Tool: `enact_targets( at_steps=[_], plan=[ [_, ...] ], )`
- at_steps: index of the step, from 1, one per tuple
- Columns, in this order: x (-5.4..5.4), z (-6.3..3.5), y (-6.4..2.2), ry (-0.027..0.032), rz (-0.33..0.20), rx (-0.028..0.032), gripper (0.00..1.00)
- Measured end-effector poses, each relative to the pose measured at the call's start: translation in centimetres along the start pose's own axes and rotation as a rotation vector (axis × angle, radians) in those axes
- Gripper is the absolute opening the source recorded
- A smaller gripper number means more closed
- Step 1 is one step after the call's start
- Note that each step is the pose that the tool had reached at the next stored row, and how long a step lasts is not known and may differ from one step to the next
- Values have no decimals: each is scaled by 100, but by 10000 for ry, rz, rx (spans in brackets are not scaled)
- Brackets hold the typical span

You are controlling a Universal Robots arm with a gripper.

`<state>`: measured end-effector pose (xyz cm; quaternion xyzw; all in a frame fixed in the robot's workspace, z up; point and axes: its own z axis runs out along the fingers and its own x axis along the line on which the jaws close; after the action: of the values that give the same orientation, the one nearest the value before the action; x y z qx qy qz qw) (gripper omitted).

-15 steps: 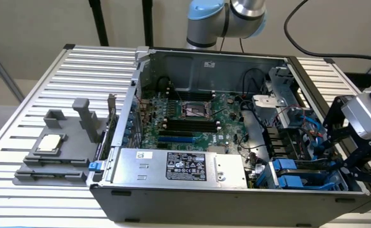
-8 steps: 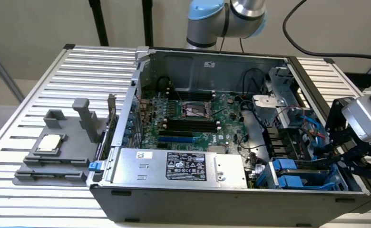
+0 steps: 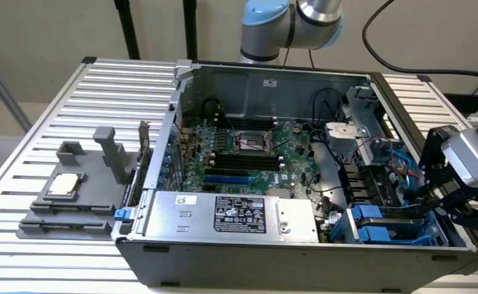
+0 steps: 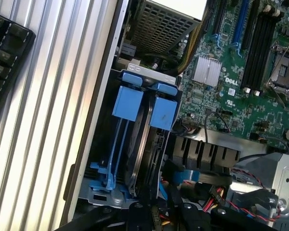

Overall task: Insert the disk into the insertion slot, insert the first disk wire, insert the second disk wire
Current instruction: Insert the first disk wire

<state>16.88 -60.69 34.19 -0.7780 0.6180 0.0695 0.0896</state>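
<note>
The insertion slot (image 3: 382, 223) is the grey drive cage with blue rails in the case corner at the exterior view's lower right. In the wrist view the cage (image 4: 111, 187) holds the disk (image 4: 140, 144) edge-on, its blue carrier tabs (image 4: 163, 113) at the upper end. My gripper (image 3: 437, 205) hangs over the case's right wall, just beyond the cage. Its dark tip (image 4: 159, 219) sits at the cage's open end, close to a blue flat cable (image 4: 185, 177) and a red, yellow and black wire bundle (image 4: 216, 198).
The silver labelled power-supply box (image 3: 239, 214) lies along the case front. The motherboard with its black CPU socket (image 3: 251, 142) fills the middle. A grey fixture (image 3: 67, 202) stands on the slatted table (image 3: 51, 257) at the exterior view's left. A keyboard (image 4: 5, 53) lies outside the case.
</note>
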Motion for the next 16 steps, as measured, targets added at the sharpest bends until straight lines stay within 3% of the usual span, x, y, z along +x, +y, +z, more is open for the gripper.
enact_targets(
  at_steps=[2,4,9,14,16],
  plan=[
    [-2,3,1,-6,-25,-4,19],
    [-7,0,18,-6,-46,-13,16],
    [-41,-25,140,-10,-72,-28,16],
    [-80,-30,320,-10,-71,-28,16],
    [-87,-29,349,-9,-20,-15,16]
  ],
)
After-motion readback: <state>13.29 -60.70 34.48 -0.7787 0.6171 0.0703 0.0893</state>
